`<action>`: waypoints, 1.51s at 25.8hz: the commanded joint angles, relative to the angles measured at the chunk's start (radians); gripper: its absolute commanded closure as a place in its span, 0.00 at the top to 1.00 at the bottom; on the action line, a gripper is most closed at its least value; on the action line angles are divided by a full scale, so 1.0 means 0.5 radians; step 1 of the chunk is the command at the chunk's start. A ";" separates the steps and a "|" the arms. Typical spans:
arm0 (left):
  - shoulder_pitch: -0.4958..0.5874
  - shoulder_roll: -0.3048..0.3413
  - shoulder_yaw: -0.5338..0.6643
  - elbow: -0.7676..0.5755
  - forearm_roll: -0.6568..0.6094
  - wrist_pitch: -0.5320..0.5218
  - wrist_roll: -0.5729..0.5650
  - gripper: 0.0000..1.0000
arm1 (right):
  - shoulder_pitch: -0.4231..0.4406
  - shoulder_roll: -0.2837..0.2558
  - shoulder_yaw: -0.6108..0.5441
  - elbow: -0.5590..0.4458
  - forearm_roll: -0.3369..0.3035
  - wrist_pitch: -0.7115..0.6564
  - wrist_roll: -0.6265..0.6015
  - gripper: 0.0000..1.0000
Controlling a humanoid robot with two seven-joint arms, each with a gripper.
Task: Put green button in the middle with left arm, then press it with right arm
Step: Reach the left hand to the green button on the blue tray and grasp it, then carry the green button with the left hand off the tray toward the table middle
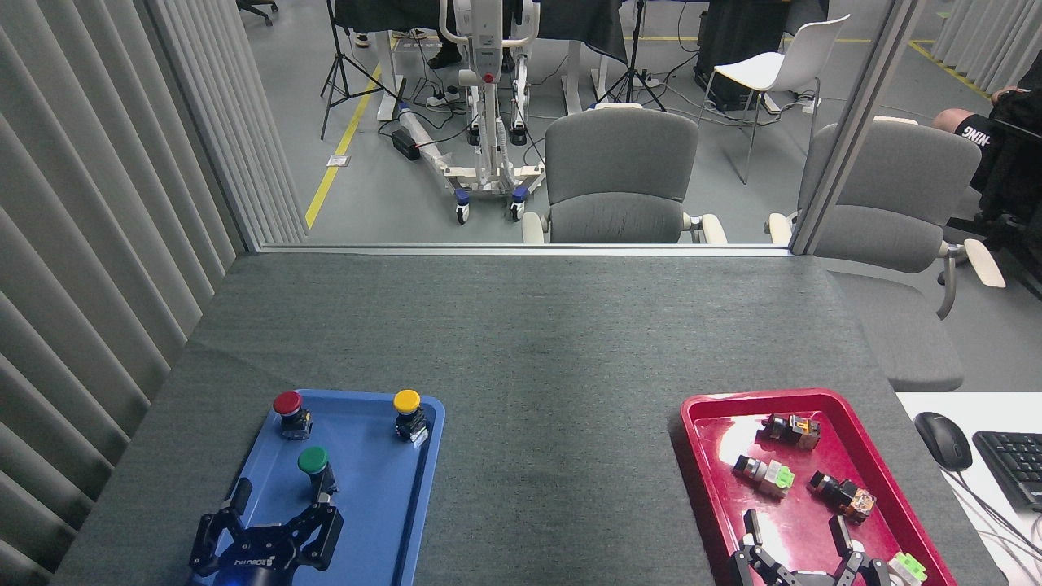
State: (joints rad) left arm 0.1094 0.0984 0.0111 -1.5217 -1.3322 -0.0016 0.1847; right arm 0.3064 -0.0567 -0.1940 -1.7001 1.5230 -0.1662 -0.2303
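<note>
Left hand: the left hand [283,493] hangs low over the near end of the blue tray [370,505], its two black fingers spread wide and holding nothing.
Left fingertips: one finger [326,487] reaches up just beside the button's black body; whether it touches cannot be told.
Green button: the green button [313,462] stands upright in the blue tray, just beyond the tip of the right-hand finger.
Other buttons: a red button [289,408] and a yellow button [408,409] stand at the tray's far end.
Middle: the middle [553,407] is bare dark grey felt on the desk, between the two trays.
Right hand: the right hand [798,533] sits over the near end of the red tray [887,480], fingers apart, empty.
Red tray contents: small switches [765,474] lie scattered inside.
</note>
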 commanded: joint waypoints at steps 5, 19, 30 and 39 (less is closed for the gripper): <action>-0.142 -0.126 -0.096 0.292 -0.032 0.310 0.069 0.99 | -0.008 -0.003 0.001 -0.011 0.001 -0.005 0.000 1.00; -0.409 -0.151 -0.179 0.746 -0.008 0.528 0.125 0.99 | 0.007 -0.037 0.011 -0.014 -0.006 -0.011 -0.003 1.00; -0.547 -0.172 -0.179 0.960 0.035 0.546 0.232 0.96 | 0.007 -0.028 0.007 -0.024 -0.021 -0.036 -0.012 1.00; -0.654 -0.157 -0.182 1.151 0.100 0.433 0.235 0.77 | 0.007 -0.006 0.007 -0.033 -0.018 -0.033 -0.009 1.00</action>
State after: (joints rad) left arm -0.2077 0.0182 -0.0796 -0.9648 -1.2957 0.2314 0.3008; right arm 0.3099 -0.0628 -0.1893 -1.7153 1.5137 -0.1834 -0.2373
